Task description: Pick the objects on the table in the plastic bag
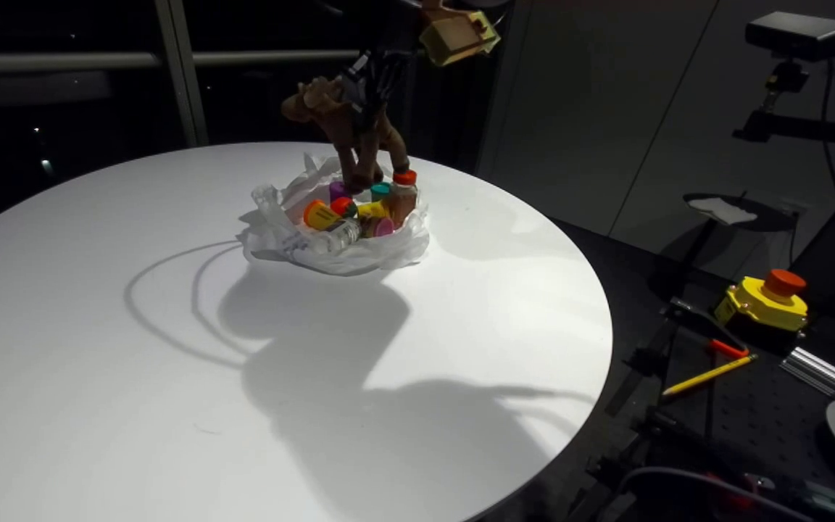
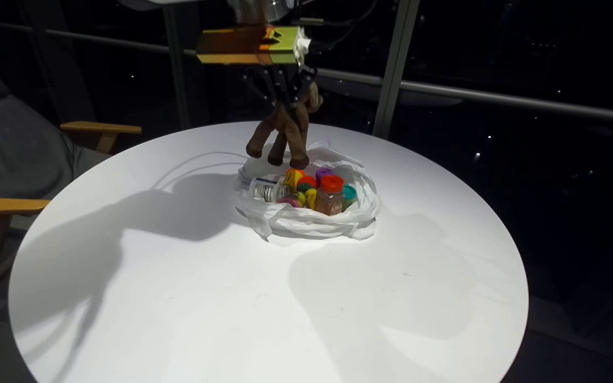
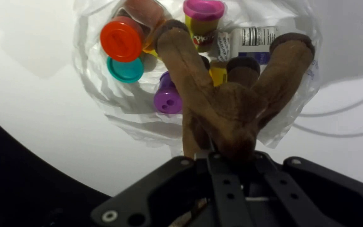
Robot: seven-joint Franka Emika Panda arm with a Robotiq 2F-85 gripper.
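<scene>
My gripper (image 1: 370, 116) is shut on a brown plush figure (image 2: 285, 127), which hangs legs down over the plastic bag (image 2: 306, 226) in both exterior views. The wrinkled whitish bag lies spread on the round white table (image 1: 135, 420). Inside it are a red-capped jar (image 2: 331, 198), a white bottle (image 3: 250, 42), a purple container (image 3: 168, 99), a teal-lidded tub (image 3: 125, 69) and a pink-lidded tub (image 3: 203, 12). An orange-lidded yellow tub (image 1: 322, 215) lies there too. In the wrist view the plush legs cover part of the contents, and its head is hidden.
A grey chair with wooden arms (image 2: 99, 127) stands beside the table. Past the table edge, an exterior view shows a yellow box with a red button (image 1: 765, 301), a pencil (image 1: 709, 375) and a camera on a mount (image 1: 800, 36). The arm's shadow crosses the tabletop.
</scene>
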